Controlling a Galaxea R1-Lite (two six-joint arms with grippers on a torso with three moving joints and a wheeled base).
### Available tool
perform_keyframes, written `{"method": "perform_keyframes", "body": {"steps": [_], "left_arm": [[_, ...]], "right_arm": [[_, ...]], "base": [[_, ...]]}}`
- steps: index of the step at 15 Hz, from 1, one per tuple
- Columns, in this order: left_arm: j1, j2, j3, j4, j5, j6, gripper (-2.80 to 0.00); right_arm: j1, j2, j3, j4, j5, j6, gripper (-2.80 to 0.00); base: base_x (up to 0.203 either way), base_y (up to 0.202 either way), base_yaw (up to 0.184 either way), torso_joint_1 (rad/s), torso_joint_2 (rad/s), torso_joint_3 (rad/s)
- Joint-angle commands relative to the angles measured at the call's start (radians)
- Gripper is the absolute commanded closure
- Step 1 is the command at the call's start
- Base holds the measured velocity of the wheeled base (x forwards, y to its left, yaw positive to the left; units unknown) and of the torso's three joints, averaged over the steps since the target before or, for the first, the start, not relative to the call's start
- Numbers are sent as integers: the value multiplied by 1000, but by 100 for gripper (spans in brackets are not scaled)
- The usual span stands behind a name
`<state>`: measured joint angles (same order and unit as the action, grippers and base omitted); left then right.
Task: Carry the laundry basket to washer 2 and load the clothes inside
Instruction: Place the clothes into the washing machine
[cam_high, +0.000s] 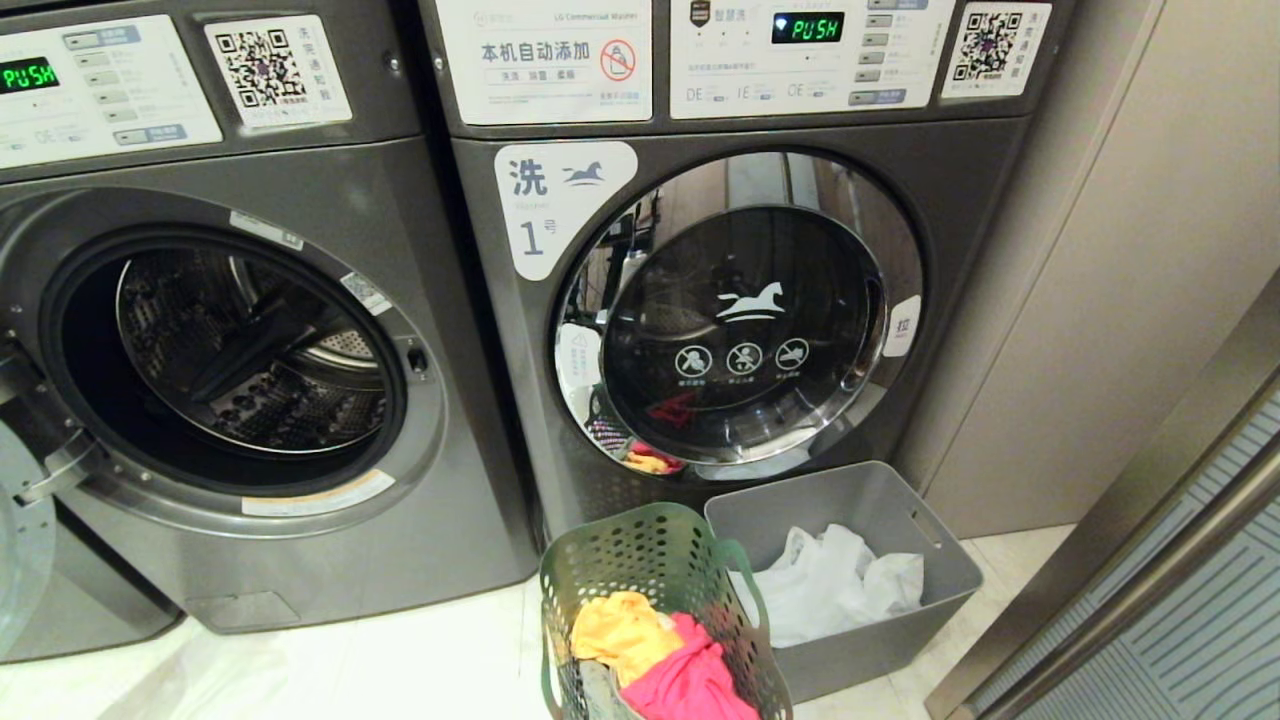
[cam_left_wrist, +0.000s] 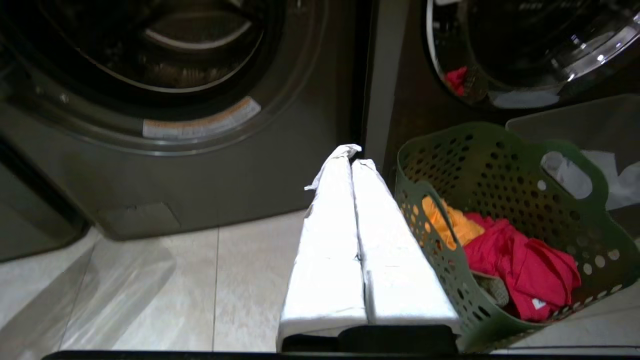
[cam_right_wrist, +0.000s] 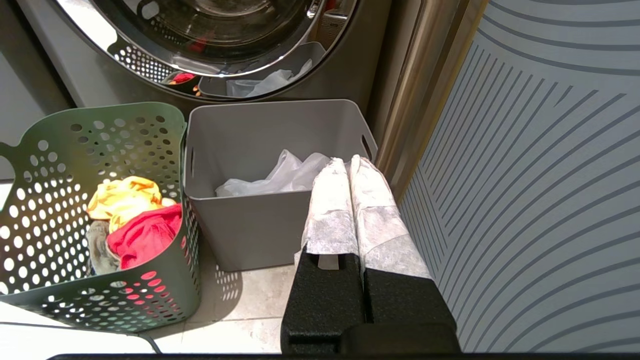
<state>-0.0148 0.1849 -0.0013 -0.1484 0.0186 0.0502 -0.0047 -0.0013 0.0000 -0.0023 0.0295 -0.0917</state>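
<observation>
The dark green laundry basket (cam_high: 640, 560) stands on the floor in front of the washer marked 1 (cam_high: 560, 210). The clothes lie in it: a yellow piece (cam_high: 620, 630), a pinkish-red one (cam_high: 690, 680) and a grey-olive one (cam_right_wrist: 97, 245). To the left is a like washer (cam_high: 420, 420) with its door swung open and its drum bare; I take it for washer 2, though its number is out of view. My left gripper (cam_left_wrist: 352, 152) is shut and empty, low beside the basket (cam_left_wrist: 500, 165). My right gripper (cam_right_wrist: 345, 162) is shut and empty near the grey bin. Neither arm shows in the head view.
A grey solid-walled bin (cam_high: 900, 520) holding white plastic bags (cam_high: 830, 580) sits right of the basket, touching it. A beige wall and a striped panel with a metal frame (cam_high: 1150, 560) close off the right side. The open washer door (cam_high: 20, 530) juts out at the far left.
</observation>
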Motion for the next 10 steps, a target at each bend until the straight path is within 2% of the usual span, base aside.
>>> {"method": "perform_keyframes", "body": {"steps": [1, 6, 8, 10], "left_arm": [[19, -190, 39, 29, -26, 3, 0], [22, -183, 41, 38, -25, -18, 0], [22, -184, 41, 35, -5, -77, 0], [22, -184, 41, 35, -3, -78, 0]], "right_arm": [[0, 1, 0, -1, 1, 1, 0], [0, 1, 0, -1, 0, 4, 0], [0, 1, 0, -1, 1, 4, 0], [0, 1, 0, -1, 1, 4, 0]], "base": [[0, 0, 0, 0, 0, 0], [0, 0, 0, 0, 0, 0], [0, 0, 0, 0, 0, 0], [0, 0, 0, 0, 0, 0]]}}
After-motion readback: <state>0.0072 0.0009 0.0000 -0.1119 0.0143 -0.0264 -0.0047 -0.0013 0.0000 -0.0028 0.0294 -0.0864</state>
